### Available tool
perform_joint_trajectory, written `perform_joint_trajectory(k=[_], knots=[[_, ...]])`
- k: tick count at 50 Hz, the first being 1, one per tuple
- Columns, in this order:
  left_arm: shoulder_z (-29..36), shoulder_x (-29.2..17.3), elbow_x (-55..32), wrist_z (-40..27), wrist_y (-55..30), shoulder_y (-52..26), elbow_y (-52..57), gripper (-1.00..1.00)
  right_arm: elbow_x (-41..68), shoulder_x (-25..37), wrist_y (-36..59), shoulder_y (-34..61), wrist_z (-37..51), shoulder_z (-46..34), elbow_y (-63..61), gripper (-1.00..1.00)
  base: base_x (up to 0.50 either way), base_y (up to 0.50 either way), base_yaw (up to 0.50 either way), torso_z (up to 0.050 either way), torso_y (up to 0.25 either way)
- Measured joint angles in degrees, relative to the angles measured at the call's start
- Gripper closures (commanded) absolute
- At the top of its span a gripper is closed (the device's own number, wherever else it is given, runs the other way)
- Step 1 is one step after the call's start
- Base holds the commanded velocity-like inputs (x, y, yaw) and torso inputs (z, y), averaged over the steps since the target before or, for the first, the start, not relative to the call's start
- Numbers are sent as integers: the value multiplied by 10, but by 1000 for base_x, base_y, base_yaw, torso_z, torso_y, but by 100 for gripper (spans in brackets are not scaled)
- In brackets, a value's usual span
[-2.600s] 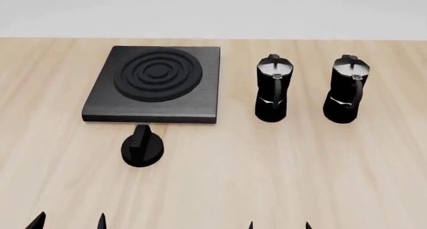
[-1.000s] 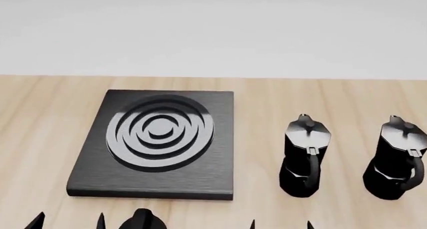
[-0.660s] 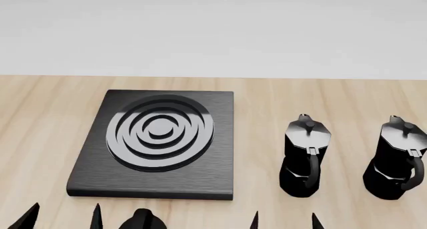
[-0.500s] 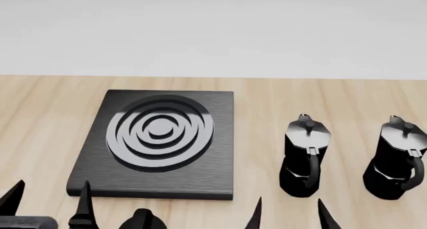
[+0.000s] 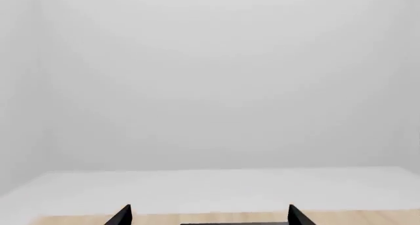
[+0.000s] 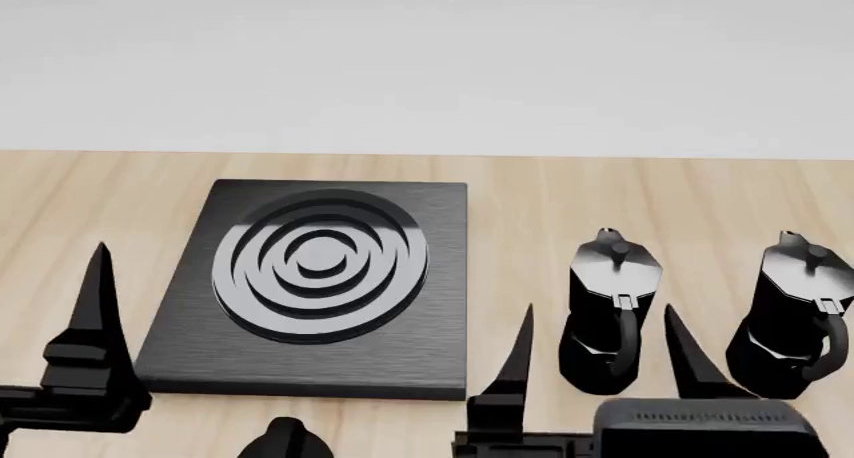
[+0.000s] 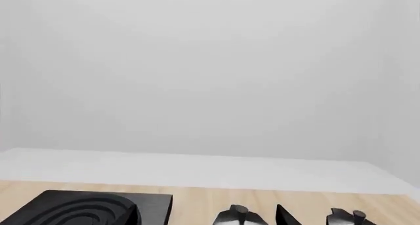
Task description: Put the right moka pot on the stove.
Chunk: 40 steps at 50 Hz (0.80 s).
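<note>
The right pot [image 6: 795, 316] is standing upright on the table [image 6: 534, 193] at the far right, lid on, nothing touching it. The other pot [image 6: 609, 310] is sitting just left of it, the stove [image 6: 318, 278] further left. The right gripper [image 6: 603, 353] is hanging wide open and empty before the pots; the left gripper [image 6: 167, 323] likewise, by the stove.

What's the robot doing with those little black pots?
Nothing is picked up yet. Two moka pots stand on the wooden table, beside the stove. The right gripper is open, held up in front of the left pot, near the right moka pot. The left gripper is open and empty too.
</note>
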Motion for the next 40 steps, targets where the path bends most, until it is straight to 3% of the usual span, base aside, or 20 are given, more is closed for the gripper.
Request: perform_joint_trajectory(k=[33, 40], knots=[[7, -25, -31, -39, -35, -23, 41, -100, 2, 12, 26, 11, 15, 0, -35, -100, 0, 0, 0, 0, 0], [15, -30, -24, -44, -30, -21, 41, -100, 1, 13, 30, 13, 20, -2, -40, -100, 0, 0, 0, 0, -141]])
